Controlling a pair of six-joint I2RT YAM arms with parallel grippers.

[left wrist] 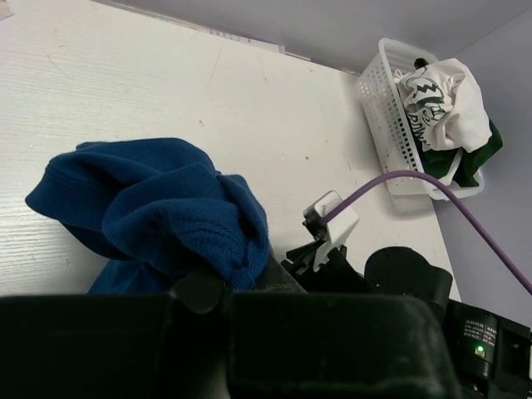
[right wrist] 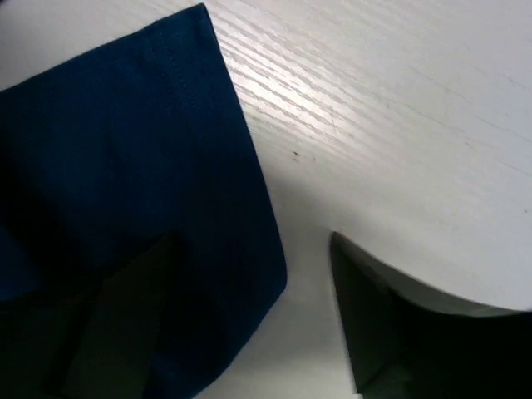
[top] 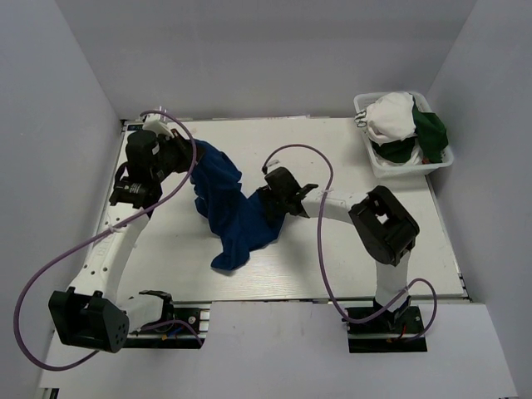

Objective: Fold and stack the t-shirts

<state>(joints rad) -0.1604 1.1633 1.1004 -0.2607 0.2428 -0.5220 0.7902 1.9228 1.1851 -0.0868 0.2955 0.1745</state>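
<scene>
Presently on the table (top: 349, 258), listed item by item.

1. Blue t-shirt (top: 229, 212): unfolded and crumpled, lying mid-table between the two arms. Its far end is gathered and raised at the left gripper. The rest trails diagonally down toward the near edge, ending in a loose point. The print is not visible. The left wrist view shows the gathered end as a thick bunch of folds (left wrist: 158, 208). The right wrist view shows a flat stitched hem and one square corner (right wrist: 125, 150) lying on the bare white tabletop (right wrist: 399, 125).

2. Left gripper (top: 187, 158): at the far left of the table, jaws closed together and clamped on the bunched end of the blue t-shirt. The wrist camera sees cloth welling up directly above the fingers (left wrist: 224, 291).

3. Right gripper (top: 270, 212): low over the middle of the shirt's right-hand side, jaws spread wide (right wrist: 249, 332). One of the fingers (right wrist: 374, 324) is over bare table; the other is seen against the blue cloth. The hem edge runs between them. Nothing is gripped.

4. Basket (top: 370, 150): white mesh plastic, in the far right corner, well apart from both grippers.

5. White t-shirt (top: 391, 116): with dark print, heaped in the basket.

6. Dark green t-shirt (top: 431, 133): also in the basket, spilling over its right rim.
</scene>
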